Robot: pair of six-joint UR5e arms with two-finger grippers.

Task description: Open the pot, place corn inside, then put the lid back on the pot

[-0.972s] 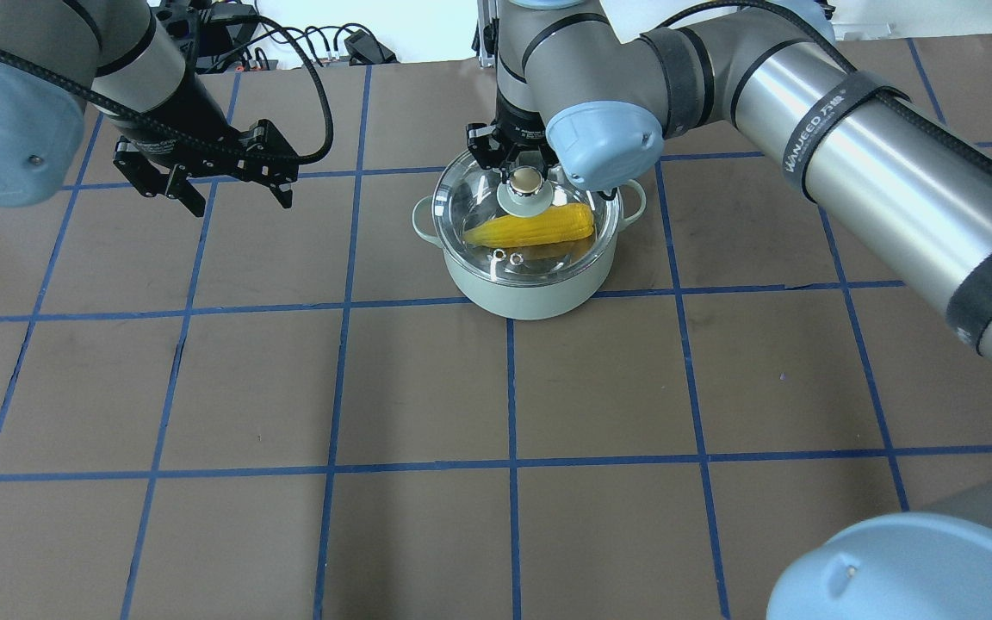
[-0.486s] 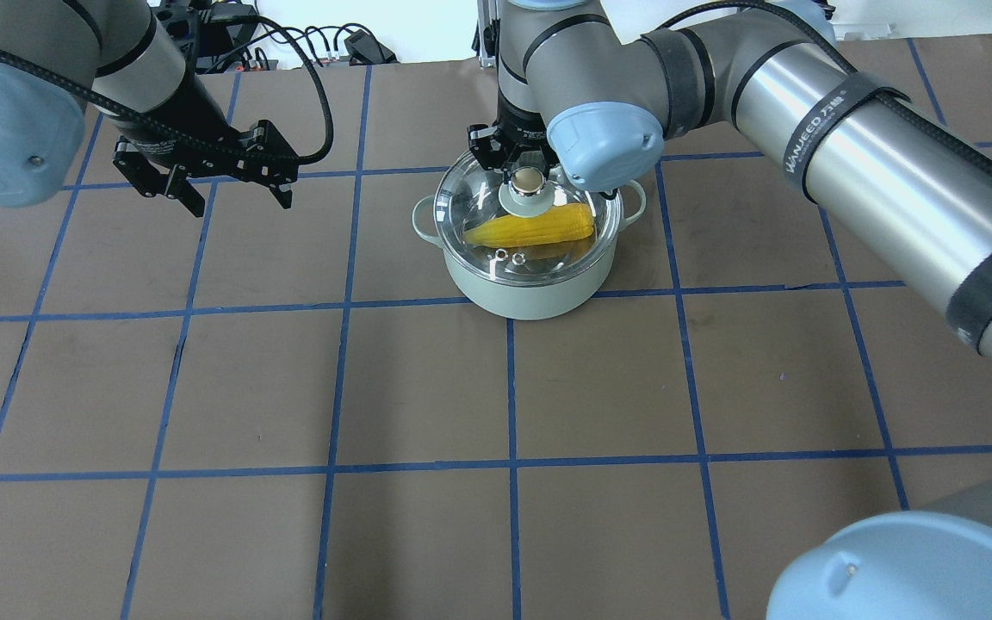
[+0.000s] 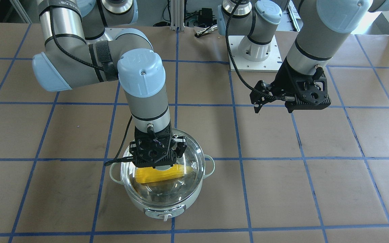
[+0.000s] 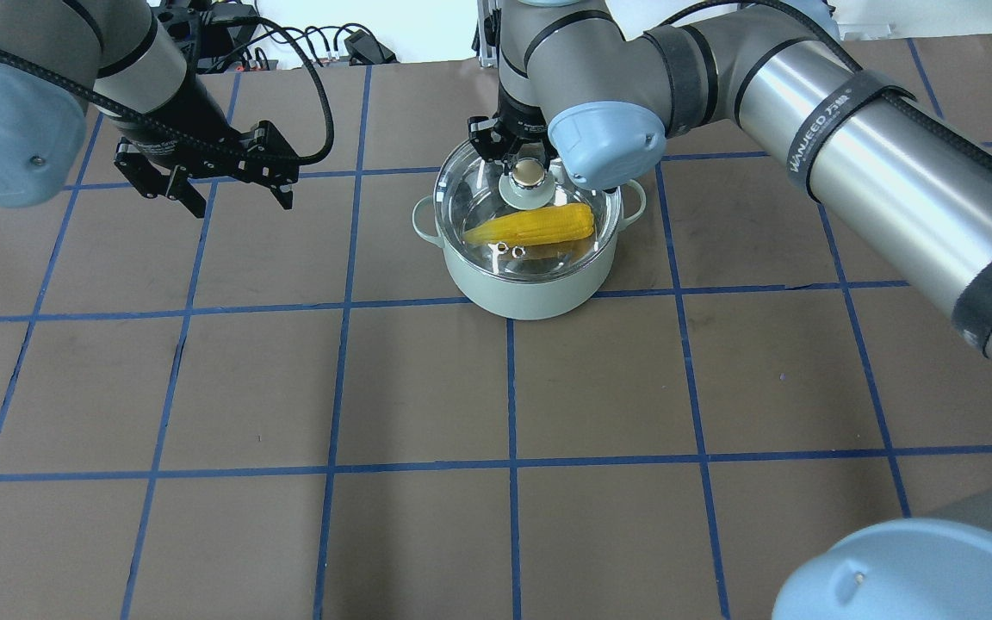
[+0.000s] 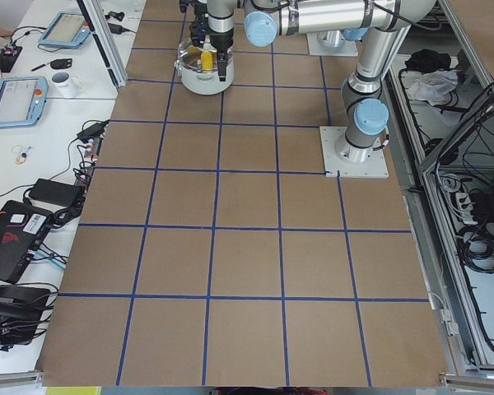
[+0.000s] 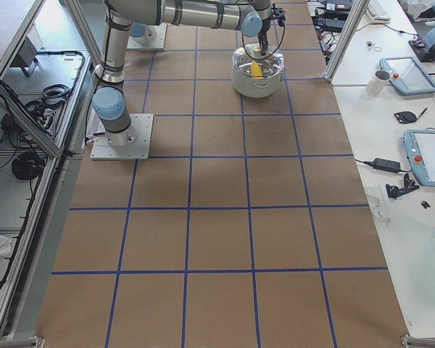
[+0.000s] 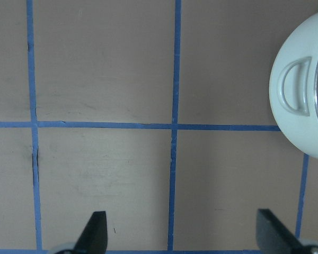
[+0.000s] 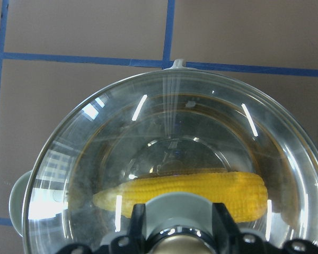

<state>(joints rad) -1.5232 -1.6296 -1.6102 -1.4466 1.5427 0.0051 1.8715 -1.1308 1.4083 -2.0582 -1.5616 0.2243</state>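
The pale mint-green pot (image 4: 530,297) stands at the table's far middle, its control knob (image 3: 165,216) facing away from me. The yellow corn (image 4: 530,226) lies inside it and shows through the glass. The clear glass lid (image 4: 479,194) covers the pot's mouth; I cannot tell whether it rests fully on the rim. My right gripper (image 4: 522,159) is shut on the lid's knob (image 4: 529,175); in the right wrist view the fingers (image 8: 138,225) flank it above the corn (image 8: 201,193). My left gripper (image 4: 240,200) hangs open and empty to the pot's left, with the pot's handle (image 7: 297,87) in its wrist view.
The table is covered in brown paper with a blue tape grid (image 4: 509,387). Cables (image 4: 324,43) lie past the far edge. The arms' white base plate (image 3: 252,54) is on the robot's side. A bench with tablets (image 5: 16,90) runs along the table's far edge.
The right gripper and the lid have shifted slightly towards the far side of the overhead view. The left arm has not moved.
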